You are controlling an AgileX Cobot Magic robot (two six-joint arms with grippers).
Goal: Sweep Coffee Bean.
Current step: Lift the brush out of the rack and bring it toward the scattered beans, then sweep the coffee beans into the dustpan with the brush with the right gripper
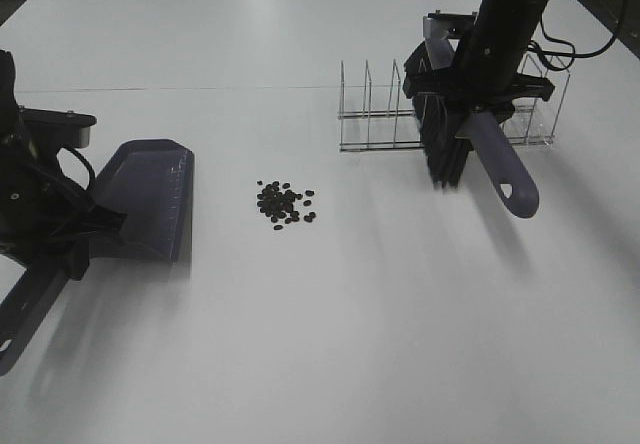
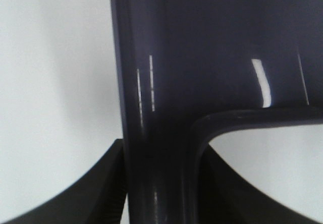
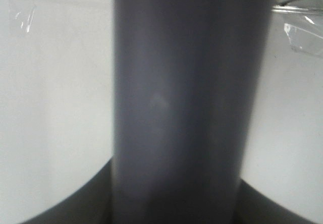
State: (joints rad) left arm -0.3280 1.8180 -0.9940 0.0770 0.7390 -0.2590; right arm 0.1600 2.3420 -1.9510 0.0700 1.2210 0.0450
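Purple plastic filled both wrist views. On the left of the white tabletop, the dustpan lay flat with its wide mouth facing right. Its long handle ran back toward the near left corner. The left jaws were pressed onto that handle just behind the pan. The left wrist view showed a dark finger on either side of the handle's stem.

The coffee beans lay in one small, loose cluster on the bare tabletop. They sat a little to the right of the pan's lip without touching it, and well apart from the brush. A few beans had strayed to the right edge of the cluster.

On the right, the right jaws pinched the brush around its thick handle, which nearly filled the right wrist view. The handle slanted toward the camera, and the black bristles pointed downward. Whether the bristles touched the tabletop could not be told. The brush hung at the front of a clear wire rack, whose upright dividers stood empty to its left.
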